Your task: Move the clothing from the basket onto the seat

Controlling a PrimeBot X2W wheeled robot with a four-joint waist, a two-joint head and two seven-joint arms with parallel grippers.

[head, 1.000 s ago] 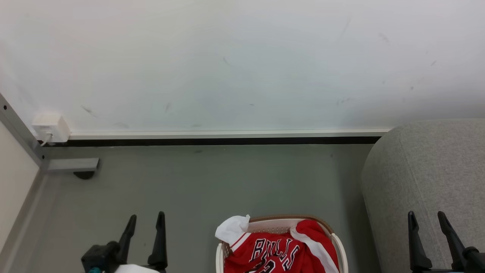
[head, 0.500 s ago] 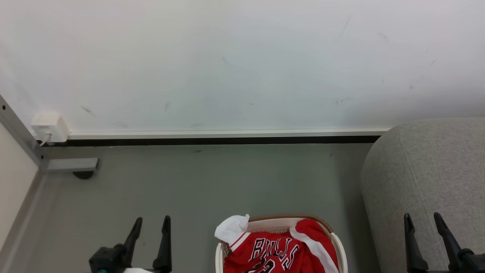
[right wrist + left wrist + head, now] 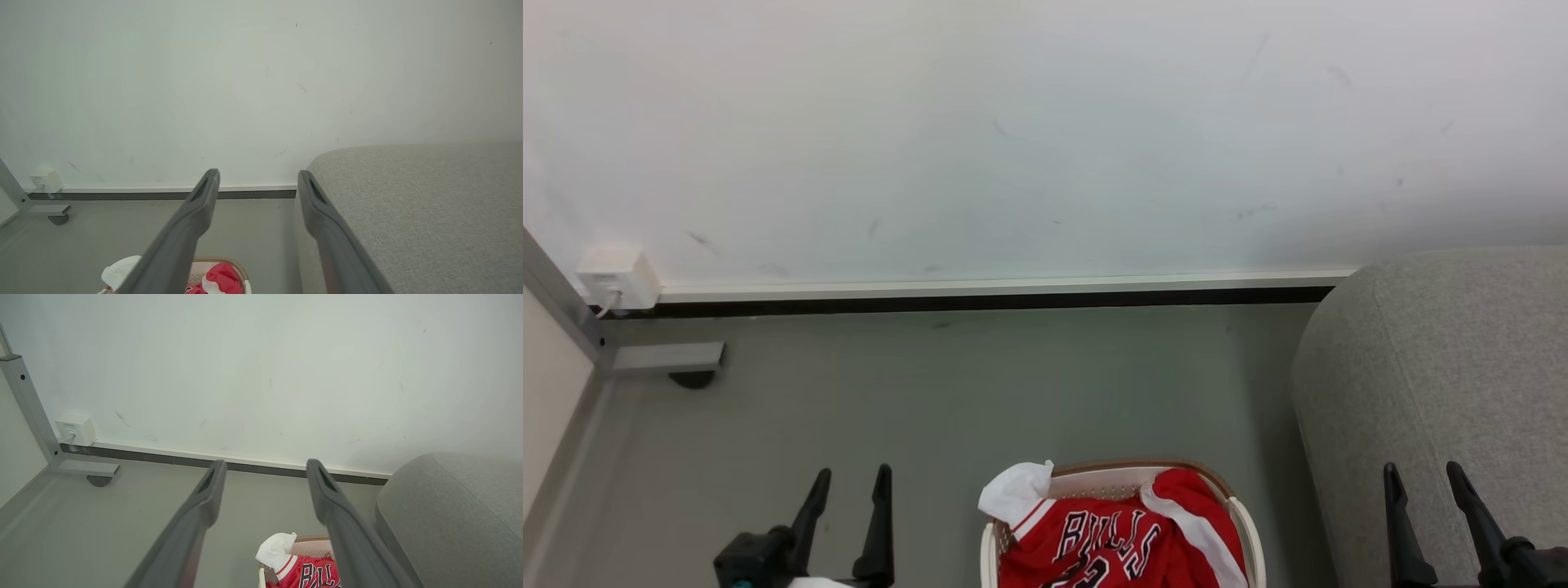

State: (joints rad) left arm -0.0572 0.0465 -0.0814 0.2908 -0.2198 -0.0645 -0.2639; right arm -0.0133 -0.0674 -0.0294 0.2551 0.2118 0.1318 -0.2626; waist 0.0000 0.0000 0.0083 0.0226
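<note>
Left claw (image 3: 852, 475) and right claw (image 3: 1421, 469) stand wide, empty. The clothing (image 3: 1111, 545) sits in the basket (image 3: 1251, 527), 4 o'clock of the left claw, 8 o'clock of the right; the seat (image 3: 1445, 367) lies at its 3 o'clock.

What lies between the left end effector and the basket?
Bare grey floor, in the head view, separates the left end effector from the basket.

Red white-striped clothing (image 3: 1123, 547), cream basket (image 3: 1248, 535)

Left gripper (image 3: 853, 470) and right gripper (image 3: 1422, 466), jaws wide apart (the 2 empty).
</note>
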